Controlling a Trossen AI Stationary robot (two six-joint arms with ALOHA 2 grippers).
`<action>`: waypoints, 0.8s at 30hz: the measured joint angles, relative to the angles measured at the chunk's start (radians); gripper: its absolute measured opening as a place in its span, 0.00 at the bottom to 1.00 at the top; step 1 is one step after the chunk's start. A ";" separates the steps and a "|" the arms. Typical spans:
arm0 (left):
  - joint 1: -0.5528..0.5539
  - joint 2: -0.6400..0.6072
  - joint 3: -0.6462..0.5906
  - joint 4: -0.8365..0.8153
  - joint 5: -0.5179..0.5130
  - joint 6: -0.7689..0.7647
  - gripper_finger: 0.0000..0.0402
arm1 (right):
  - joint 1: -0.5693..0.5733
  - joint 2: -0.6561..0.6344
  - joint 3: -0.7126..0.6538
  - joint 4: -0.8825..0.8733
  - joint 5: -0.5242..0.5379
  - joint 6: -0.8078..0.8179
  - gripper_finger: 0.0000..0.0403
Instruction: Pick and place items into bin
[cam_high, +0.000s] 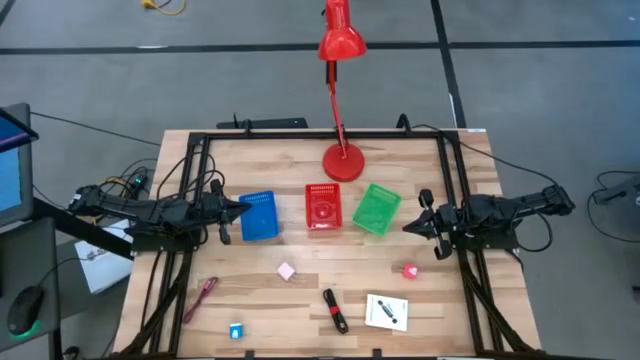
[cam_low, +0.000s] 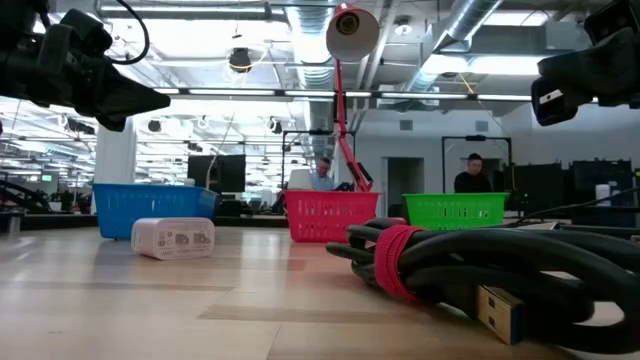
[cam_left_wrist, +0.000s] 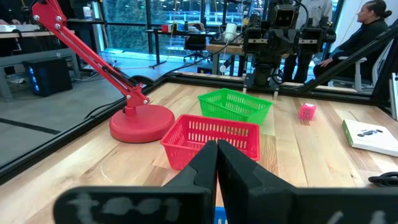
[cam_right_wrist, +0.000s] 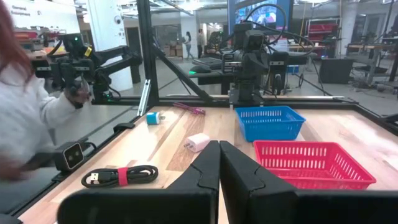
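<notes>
Three baskets stand in a row in the high view: blue, red and green. Nearer the table's near edge lie a white charger plug, a pink-red cube, a maroon cord, a tiny blue cube, a bundled black cable with a red band and a white card with a black mark. My left gripper hovers shut beside the blue basket. My right gripper hovers shut beside the green basket. Neither holds anything.
A red desk lamp has its base behind the red basket, and its head reaches past the far edge. A black frame runs round the table. In the right wrist view a person in a white sleeve stands at the table's side.
</notes>
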 joint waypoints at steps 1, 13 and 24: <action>0.000 0.000 0.000 0.000 0.000 0.000 0.00 | 0.000 0.000 0.000 0.000 0.000 0.000 0.00; 0.000 0.000 -0.001 0.015 0.023 -0.121 0.00 | 0.000 0.000 0.000 0.000 0.000 0.000 0.00; -0.001 0.000 0.016 0.243 0.121 -0.197 0.00 | 0.000 0.000 0.000 0.077 0.002 0.000 0.00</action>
